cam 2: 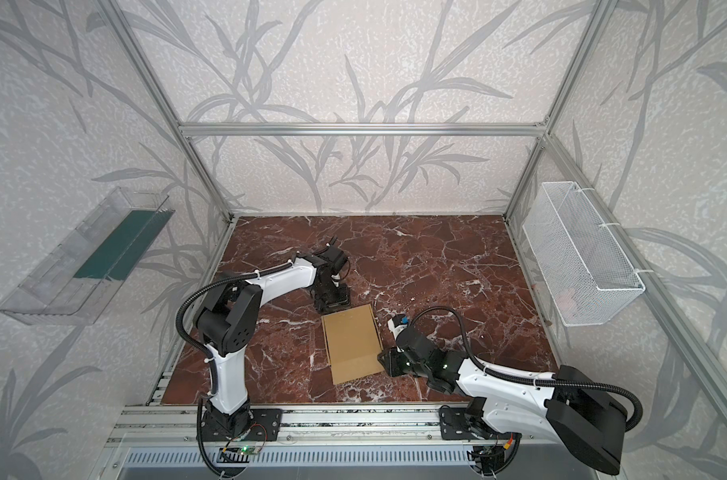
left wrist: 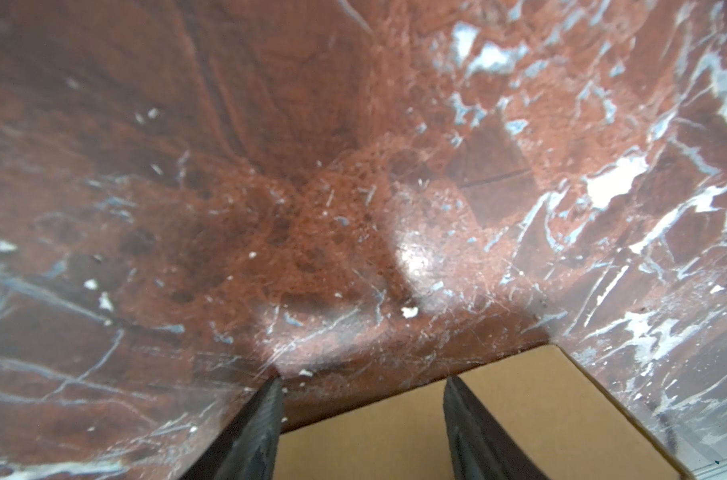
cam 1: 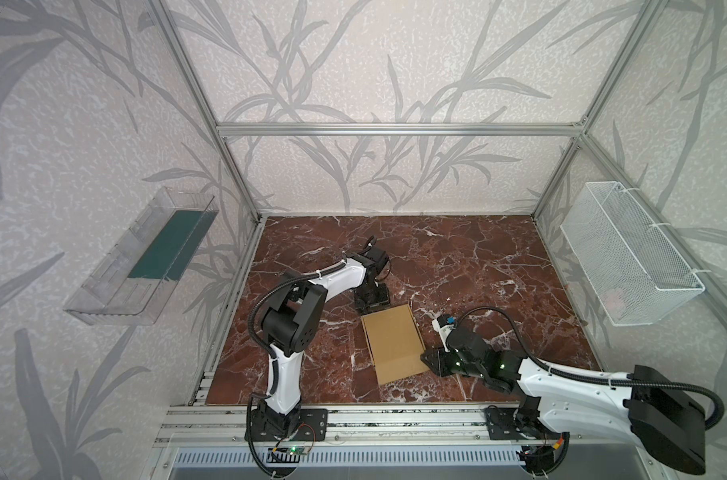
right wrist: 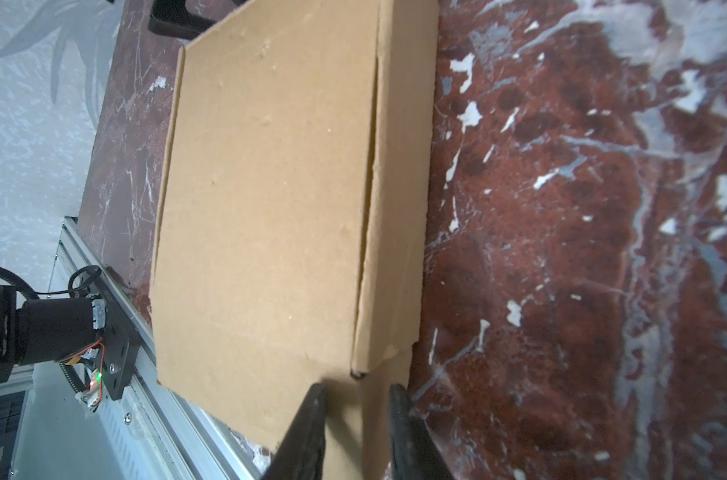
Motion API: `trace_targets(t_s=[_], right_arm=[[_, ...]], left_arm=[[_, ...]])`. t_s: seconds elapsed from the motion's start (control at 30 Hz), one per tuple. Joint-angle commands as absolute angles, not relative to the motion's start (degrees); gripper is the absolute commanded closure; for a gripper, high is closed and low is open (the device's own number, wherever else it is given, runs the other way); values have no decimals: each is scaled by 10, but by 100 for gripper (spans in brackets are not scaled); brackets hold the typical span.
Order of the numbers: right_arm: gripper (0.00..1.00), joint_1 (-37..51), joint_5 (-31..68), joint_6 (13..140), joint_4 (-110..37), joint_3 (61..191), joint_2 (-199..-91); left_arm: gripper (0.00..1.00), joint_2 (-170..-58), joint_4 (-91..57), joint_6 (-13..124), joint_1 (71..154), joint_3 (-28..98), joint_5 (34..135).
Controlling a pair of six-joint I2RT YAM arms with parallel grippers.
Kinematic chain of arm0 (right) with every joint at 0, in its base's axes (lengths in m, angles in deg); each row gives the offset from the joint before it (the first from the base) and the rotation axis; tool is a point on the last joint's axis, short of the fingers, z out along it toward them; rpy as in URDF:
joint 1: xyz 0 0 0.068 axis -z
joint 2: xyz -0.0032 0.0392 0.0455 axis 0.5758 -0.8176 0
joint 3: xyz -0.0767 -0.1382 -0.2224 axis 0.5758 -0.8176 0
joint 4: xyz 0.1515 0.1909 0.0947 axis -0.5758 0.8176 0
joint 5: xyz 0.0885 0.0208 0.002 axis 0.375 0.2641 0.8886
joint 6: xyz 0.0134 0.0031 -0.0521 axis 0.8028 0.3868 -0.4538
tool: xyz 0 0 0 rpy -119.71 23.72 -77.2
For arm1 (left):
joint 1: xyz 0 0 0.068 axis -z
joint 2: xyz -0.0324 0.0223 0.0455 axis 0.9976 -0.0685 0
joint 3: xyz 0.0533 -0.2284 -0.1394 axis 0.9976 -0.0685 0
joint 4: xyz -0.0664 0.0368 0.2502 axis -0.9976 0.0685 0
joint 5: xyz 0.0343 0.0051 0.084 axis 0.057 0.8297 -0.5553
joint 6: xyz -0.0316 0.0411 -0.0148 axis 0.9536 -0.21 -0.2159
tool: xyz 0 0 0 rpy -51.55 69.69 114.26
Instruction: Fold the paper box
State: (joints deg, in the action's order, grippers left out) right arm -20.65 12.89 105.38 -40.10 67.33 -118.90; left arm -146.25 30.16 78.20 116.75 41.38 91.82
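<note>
Paper box (cam 1: 393,343): corner hidden by right gripper (right wrist: 356,390), fingers slightly parted astride it, grip unclear. Left gripper (left wrist: 362,382) spread, empty, at far edge.

A: Left wrist view: the paper box (left wrist: 519,415) is running off the picture's edge, with only one corner showing. The far table (left wrist: 187,83) is blurring out.
B: Right wrist view: the right gripper (right wrist: 356,388) is straddling the box's side wall. Gripping or merely flanking, I can't tell.
A: In a top view, something pinkish (cam 1: 613,297) is lying in the wire basket (cam 1: 611,249), too faint to name.
</note>
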Motion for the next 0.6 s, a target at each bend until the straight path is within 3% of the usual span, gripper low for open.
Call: trace_targets(t_s=[0.0, 0.57], right_arm=[[72, -223, 107, 1068, -374, 660, -1177], [73, -301, 43, 1101, -368, 644, -1171]], left_arm=[[36, -1528, 325, 779, 1179, 375, 940], [36, -1530, 325, 779, 1178, 373, 942]])
